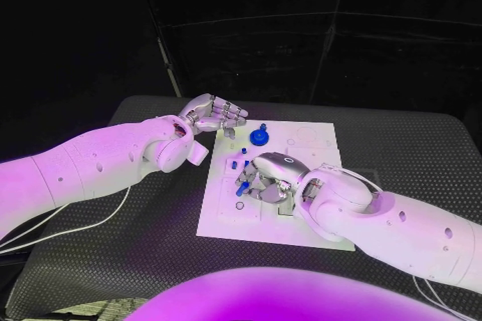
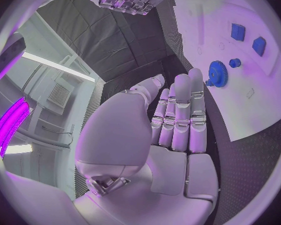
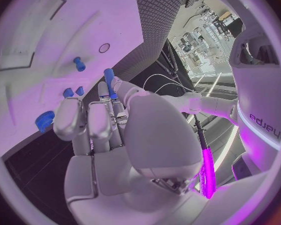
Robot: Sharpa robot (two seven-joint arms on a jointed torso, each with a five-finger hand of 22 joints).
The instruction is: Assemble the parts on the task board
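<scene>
Item: blue peg, pinched in my right hand over the task board. Keep it upright, lower squarely. Left hand: fingers apart, holding nothing, at the board's far edge.

Left hand empty; right hand pinching.

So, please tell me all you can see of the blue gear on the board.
The gear is a flat blue toothed disc with a raised hub, apparently plastic. It lies flat on the far part of the white board, a small blue knob close beside it. Nothing touches it; the left hand hovers nearby, fingers straight.
</scene>
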